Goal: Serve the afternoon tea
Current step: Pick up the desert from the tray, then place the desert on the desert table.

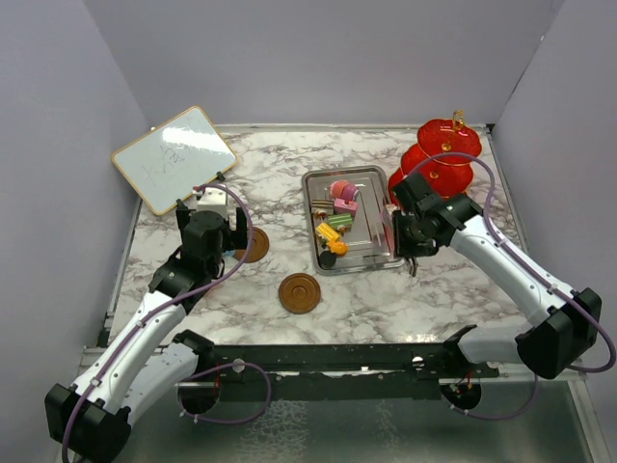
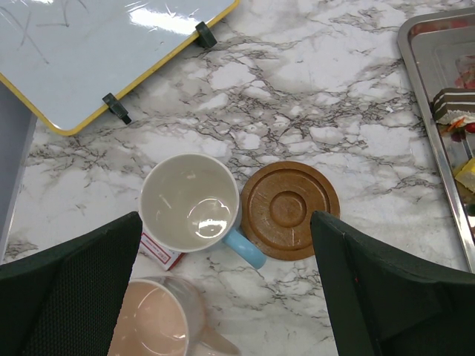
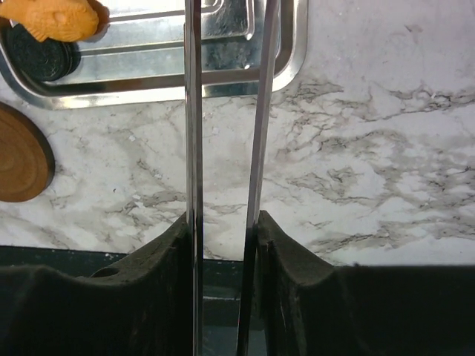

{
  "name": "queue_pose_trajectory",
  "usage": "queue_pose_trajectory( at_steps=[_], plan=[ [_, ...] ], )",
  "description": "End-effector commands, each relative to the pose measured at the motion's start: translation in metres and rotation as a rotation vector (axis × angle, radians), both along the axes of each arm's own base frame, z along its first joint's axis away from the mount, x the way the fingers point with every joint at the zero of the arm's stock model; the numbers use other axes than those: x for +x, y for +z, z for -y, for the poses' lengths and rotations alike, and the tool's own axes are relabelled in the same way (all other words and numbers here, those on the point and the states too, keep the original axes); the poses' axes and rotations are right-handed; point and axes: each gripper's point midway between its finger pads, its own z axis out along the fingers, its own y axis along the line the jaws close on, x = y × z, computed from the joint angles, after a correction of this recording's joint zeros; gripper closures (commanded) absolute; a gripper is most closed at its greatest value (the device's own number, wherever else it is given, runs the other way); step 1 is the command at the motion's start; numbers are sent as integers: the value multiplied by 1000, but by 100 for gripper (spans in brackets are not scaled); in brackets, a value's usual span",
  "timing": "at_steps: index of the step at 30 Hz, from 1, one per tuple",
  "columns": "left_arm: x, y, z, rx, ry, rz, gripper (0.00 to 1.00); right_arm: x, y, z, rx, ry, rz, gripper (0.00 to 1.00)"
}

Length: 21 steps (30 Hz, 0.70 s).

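My left gripper [image 2: 230, 297] is open and empty, hovering above the table. Below it the blue cup [image 2: 189, 202] stands upright with its handle touching a brown saucer [image 2: 289, 210]. The pink cup [image 2: 152, 319] stands just nearer. A second saucer [image 1: 299, 292] lies at centre front. My right gripper [image 3: 223, 230] is shut on steel tongs [image 3: 193, 111] pointing over the near rim of the steel tray [image 1: 313, 207]. The tray holds the colourful cake pieces [image 1: 339, 207], including a yellow one [image 3: 56, 18] and a black one [image 3: 44, 59]. The red three-tier stand [image 1: 439, 159] is at the back right.
The wood-framed whiteboard [image 1: 174, 157] leans at the back left and also shows in the left wrist view [image 2: 96, 44]. A small red-and-white packet [image 2: 159, 252] lies under the blue cup's side. Grey walls close off the left, back and right of the marble table [image 1: 366, 299].
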Motion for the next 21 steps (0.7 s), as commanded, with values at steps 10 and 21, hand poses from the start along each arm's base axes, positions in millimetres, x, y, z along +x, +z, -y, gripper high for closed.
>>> queue_pose_trajectory(
  at_steps=[10, 21],
  plan=[
    [0, 11, 1, -21, -9, 26, 1, 78, -6, 8, 66, -87, 175, 69],
    [-2, 16, 2, -28, -17, 38, 1, 101, -51, 16, 99, -73, 151, 69]
  ],
)
